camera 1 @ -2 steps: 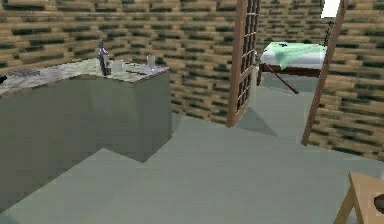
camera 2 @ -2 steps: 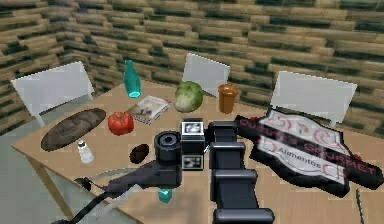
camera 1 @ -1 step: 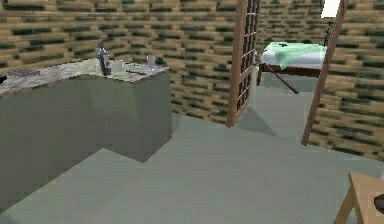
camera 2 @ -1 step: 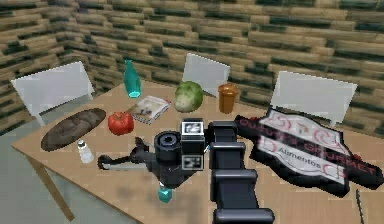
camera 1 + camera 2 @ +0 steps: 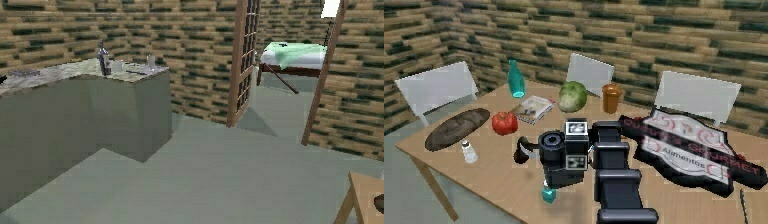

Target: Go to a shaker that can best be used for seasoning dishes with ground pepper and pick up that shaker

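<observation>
Two containers, teal bottle (image 5: 515, 78) and orange cup (image 5: 613, 98), contents hidden; whether pincer (image 5: 526, 152) holds anything, unclear.

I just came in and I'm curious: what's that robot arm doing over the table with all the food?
The robot's arm reaches out over a wooden table, its tool near a tomato and a small white shaker. Whether the tool holds anything cannot be told. A loaf of bread, a teal bottle and an orange cup also stand on the table.
</observation>
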